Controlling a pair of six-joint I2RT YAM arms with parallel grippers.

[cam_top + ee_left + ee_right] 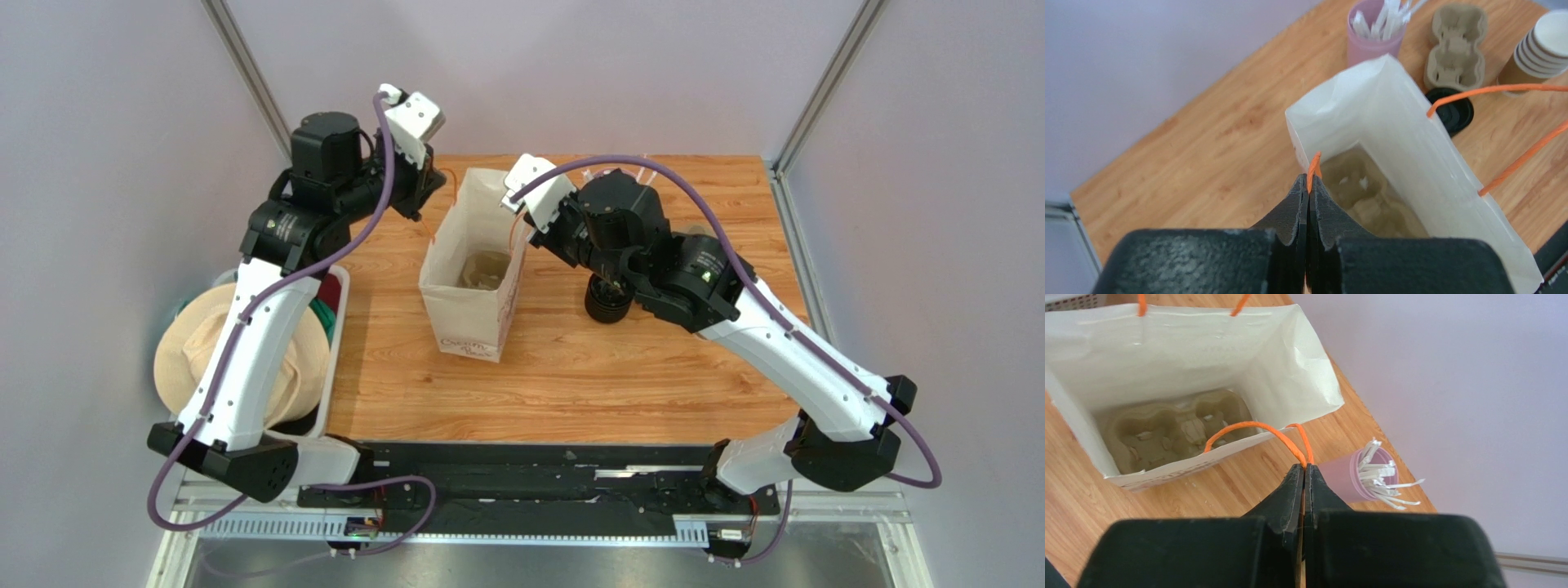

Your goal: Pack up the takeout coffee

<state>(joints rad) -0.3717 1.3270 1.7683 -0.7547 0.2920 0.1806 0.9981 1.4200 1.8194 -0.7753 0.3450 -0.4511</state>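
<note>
A white paper bag [472, 294] stands open in the middle of the table, with a pulp cup carrier [1174, 425] lying on its bottom. My left gripper [1310, 177] is shut on one orange handle [1314, 164] at the bag's rim. My right gripper [1303, 468] is shut on the other orange handle [1254, 425], held out over the table beside the bag. The two grips hold the mouth spread. A stack of round black lids stands just to the right of the bag, under the right arm [607, 300].
A pink cup of white sticks [1373, 37], a second pulp carrier [1453, 52] and a stack of brown cups [1539, 49] stand at the table's far side. A white bin [334, 368] with a tan hat sits by the left arm.
</note>
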